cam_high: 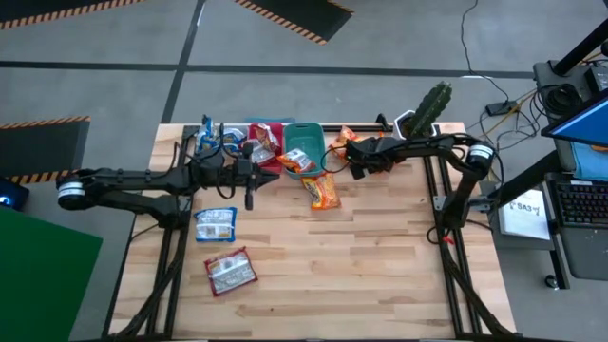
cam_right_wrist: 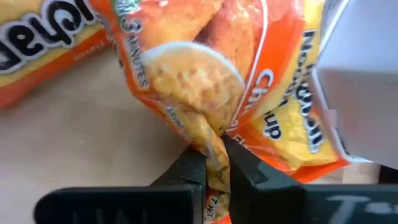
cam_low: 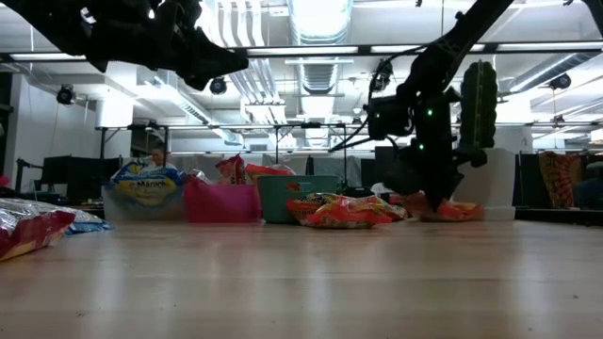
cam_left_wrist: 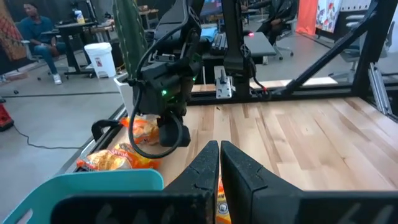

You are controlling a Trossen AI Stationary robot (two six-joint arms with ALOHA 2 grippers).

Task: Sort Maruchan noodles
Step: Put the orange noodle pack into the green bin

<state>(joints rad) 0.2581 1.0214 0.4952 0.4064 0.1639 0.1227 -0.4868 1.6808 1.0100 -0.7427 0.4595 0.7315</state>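
Note:
My right gripper (cam_right_wrist: 214, 163) is shut on an orange Maruchan noodle packet (cam_right_wrist: 205, 81) near the table's far edge (cam_high: 344, 140), beside a white pot. A second orange packet (cam_high: 323, 191) lies flat in front of the teal bin (cam_high: 302, 142). A blue packet (cam_high: 216, 224) and a red packet (cam_high: 231, 273) lie flat at the near left. More packets sit in the clear bin (cam_high: 217, 139) and the red bin (cam_high: 267, 142). My left gripper (cam_high: 251, 195) hovers shut and empty above the table near the bins. My right gripper pinches a bunched-up ridge of the orange packet's wrapper (cam_right_wrist: 211, 140) between its two fingers. The fingers come steeply from above, slanting from the table's right. The wrapper is puckered at the fingers. The packet's far part (cam_low: 454, 210) lies on the table.
A cactus (cam_high: 432, 106) in a white pot (cam_right_wrist: 354, 106) stands right beside the held packet at the far right. The three bins line the far edge. Bare wood spreads over the table's near half and right side (cam_high: 380, 256).

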